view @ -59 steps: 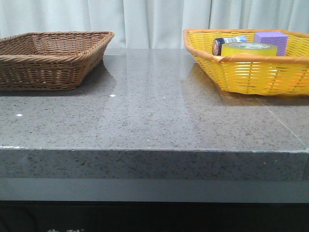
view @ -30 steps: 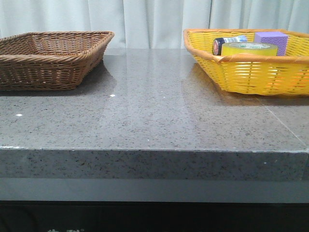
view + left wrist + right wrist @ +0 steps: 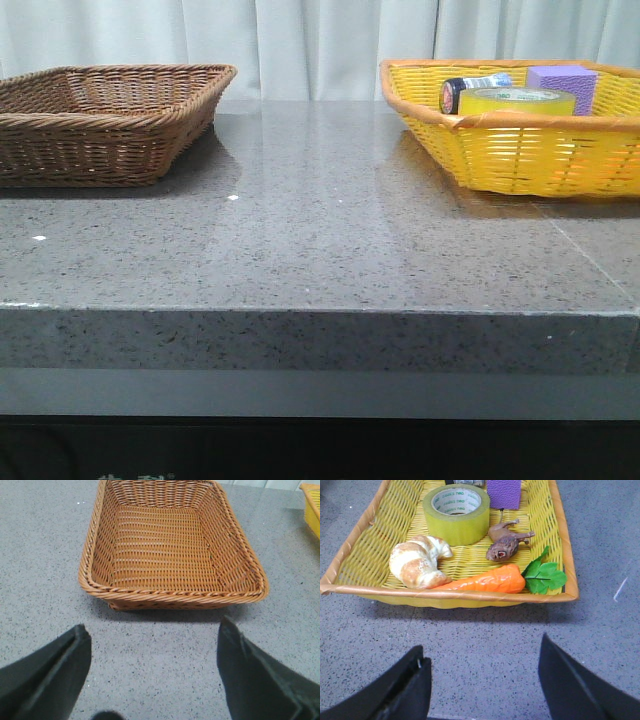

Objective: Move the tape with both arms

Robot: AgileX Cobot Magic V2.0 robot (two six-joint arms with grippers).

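In the yellow basket [image 3: 560, 540] the tape [image 3: 456, 513] lies flat, hole up, reachable for the spread, empty right hand [image 3: 482, 680] nearby.

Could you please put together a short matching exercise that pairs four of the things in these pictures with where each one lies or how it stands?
Things:
1. tape
2. carrot
3. brown basket
4. right gripper

Descriptions:
A. holds nothing
B. open, over the bare table, short of the yellow basket
C. lying flat, hole upward, beside the purple block
D. along the yellow basket's edge nearest the right wrist camera, beside the croissant

Pairs: 1-C, 2-D, 3-A, 4-B
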